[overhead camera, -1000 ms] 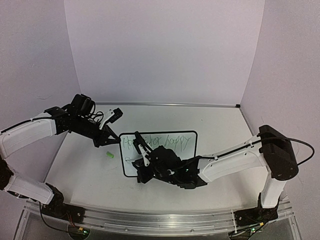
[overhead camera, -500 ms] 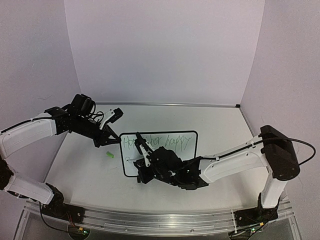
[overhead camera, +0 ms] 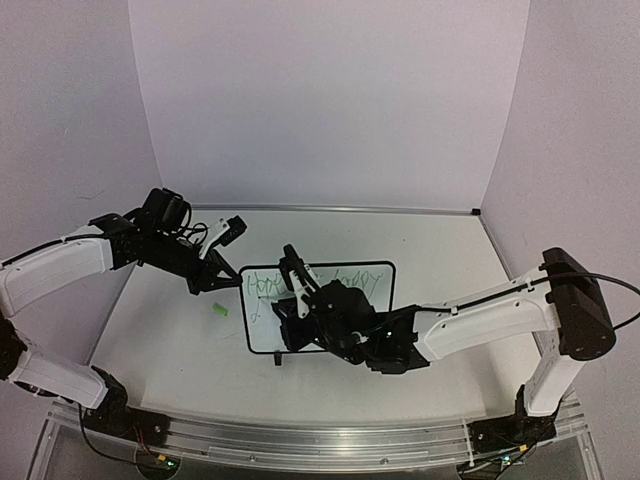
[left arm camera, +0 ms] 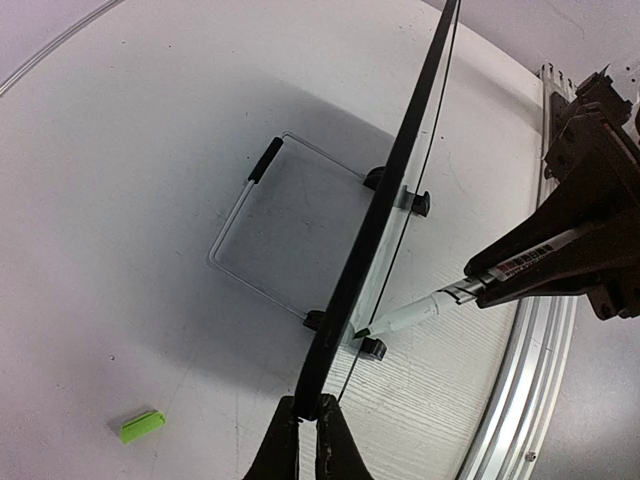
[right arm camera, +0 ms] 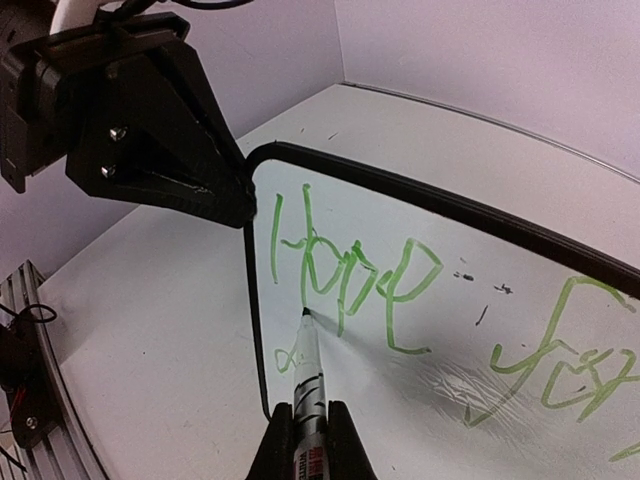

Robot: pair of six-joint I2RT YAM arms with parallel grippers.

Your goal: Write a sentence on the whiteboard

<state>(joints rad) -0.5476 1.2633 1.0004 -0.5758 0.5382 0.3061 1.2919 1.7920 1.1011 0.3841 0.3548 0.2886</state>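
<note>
The whiteboard (right arm camera: 450, 330) is kept standing on the table (left arm camera: 120, 150), its edge pinched in the left claw (left arm camera: 308, 420). The marker (right arm camera: 310, 370), squeezed in the right claw (right arm camera: 303, 440), has been moved up the whiteboard to the sentence (right arm camera: 350, 270); more writing seems likely.

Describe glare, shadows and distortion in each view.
Right wrist: a soft shadow darkens the whiteboard below the green sentence. Left wrist: the whiteboard, seen edge-on, throws a soft shadow on the table; the lens bows straight edges. Top: even light, the sentence small and faint.
</note>
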